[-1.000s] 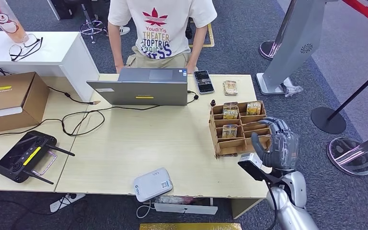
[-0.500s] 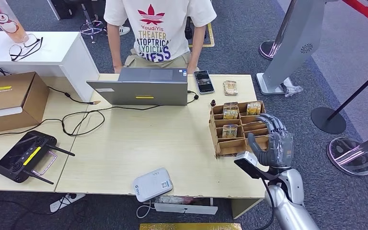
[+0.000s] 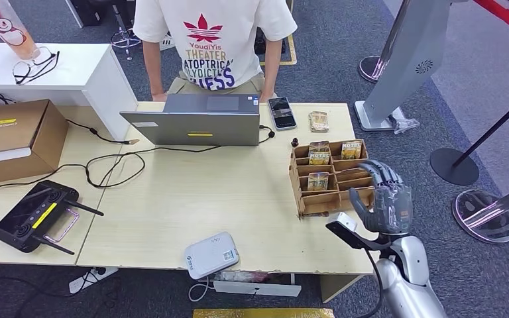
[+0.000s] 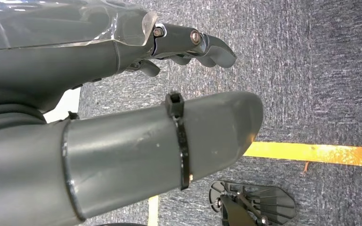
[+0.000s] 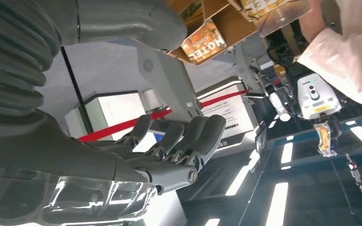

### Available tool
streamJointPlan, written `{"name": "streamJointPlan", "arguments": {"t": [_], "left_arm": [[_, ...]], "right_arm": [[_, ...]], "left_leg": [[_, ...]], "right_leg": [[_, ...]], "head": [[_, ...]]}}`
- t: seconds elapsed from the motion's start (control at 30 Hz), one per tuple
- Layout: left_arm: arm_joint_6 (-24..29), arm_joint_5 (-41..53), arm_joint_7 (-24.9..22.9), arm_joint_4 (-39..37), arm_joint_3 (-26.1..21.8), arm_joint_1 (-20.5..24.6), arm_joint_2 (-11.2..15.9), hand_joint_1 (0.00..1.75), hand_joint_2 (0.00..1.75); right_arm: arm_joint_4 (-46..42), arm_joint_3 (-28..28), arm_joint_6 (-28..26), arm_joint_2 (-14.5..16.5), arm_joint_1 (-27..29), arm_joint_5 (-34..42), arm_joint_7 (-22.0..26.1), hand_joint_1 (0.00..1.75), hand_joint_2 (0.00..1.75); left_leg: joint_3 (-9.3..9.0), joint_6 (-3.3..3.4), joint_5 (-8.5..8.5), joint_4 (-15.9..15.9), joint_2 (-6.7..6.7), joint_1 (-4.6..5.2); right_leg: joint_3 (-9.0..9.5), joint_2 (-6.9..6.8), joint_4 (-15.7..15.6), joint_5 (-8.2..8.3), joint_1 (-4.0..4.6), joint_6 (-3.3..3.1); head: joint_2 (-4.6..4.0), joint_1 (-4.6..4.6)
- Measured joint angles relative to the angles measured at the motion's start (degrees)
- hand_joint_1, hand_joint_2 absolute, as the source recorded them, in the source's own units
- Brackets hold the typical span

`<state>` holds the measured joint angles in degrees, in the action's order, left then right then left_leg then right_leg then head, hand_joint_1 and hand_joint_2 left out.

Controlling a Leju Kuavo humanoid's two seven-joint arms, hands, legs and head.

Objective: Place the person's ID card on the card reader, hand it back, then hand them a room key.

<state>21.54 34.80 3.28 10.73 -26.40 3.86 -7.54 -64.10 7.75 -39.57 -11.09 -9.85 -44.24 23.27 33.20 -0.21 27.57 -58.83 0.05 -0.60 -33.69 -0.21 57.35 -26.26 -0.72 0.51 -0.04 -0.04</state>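
We see the right hand (image 3: 386, 202) raised at the table's (image 3: 238, 192) right edge, just beside the right side of the cardboard rack (image 3: 331, 175), fingers apart and lightly curled, palm holding nothing. The rack's slots hold room key cards (image 3: 317, 181); four printed packets show in the left and upper slots. A small stack of card (image 3: 318, 121) packets lies flat on the table beyond the rack, beside a phone (image 3: 282, 112); we cannot tell whether it holds the ID. The reader (image 3: 211, 254) sits at the near edge, overhanging slightly. Between reader and rack the tabletop is bare. A laptop (image 3: 195, 119) stands at the far edge with a person (image 3: 212, 46) behind it. The left hand (image 4: 188, 44) hangs over carpet, fingers curled loosely and holding nothing.
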Motion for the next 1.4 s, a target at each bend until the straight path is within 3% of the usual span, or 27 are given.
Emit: {"name": "streamJointPlan", "arguments": {"t": [0.53, 1.0, 1.4], "left_arm": [[0.04, -0.10, 0.62, 0.00, -0.22, -0.08, 0.02, 0.00, 0.00], [0.14, -0.29, 1.03, 0.00, -0.86, -0.60, 0.07, 0.00, 0.00], [0.14, -0.35, 1.52, 0.00, -0.89, -0.68, 0.14, 0.00, 0.00]], "right_arm": [[1.96, -1.50, 0.00, -0.51, 0.14, -1.34, -0.37, 0.69, 1.75], [8.08, -1.39, 0.01, -0.51, -3.18, -1.41, 0.38, 0.61, 1.75], [12.76, -1.31, -0.02, -1.21, -5.40, 0.48, 2.08, 0.65, 1.75]], "left_leg": [[0.02, 0.00, 0.00, 0.00, 0.00, 0.00], [0.01, 0.00, 0.00, 0.00, 0.00, 0.00], [0.01, 0.00, 0.00, 0.00, 0.00, 0.00]], "right_leg": [[0.00, 0.00, 0.00, 0.00, 0.00, 0.00], [0.00, -0.01, 0.00, 0.00, 0.00, 0.00], [0.00, 0.00, 0.00, 0.00, 0.00, 0.00]], "head": [[0.00, 0.00], [0.00, -0.01], [0.00, -0.01]]}}
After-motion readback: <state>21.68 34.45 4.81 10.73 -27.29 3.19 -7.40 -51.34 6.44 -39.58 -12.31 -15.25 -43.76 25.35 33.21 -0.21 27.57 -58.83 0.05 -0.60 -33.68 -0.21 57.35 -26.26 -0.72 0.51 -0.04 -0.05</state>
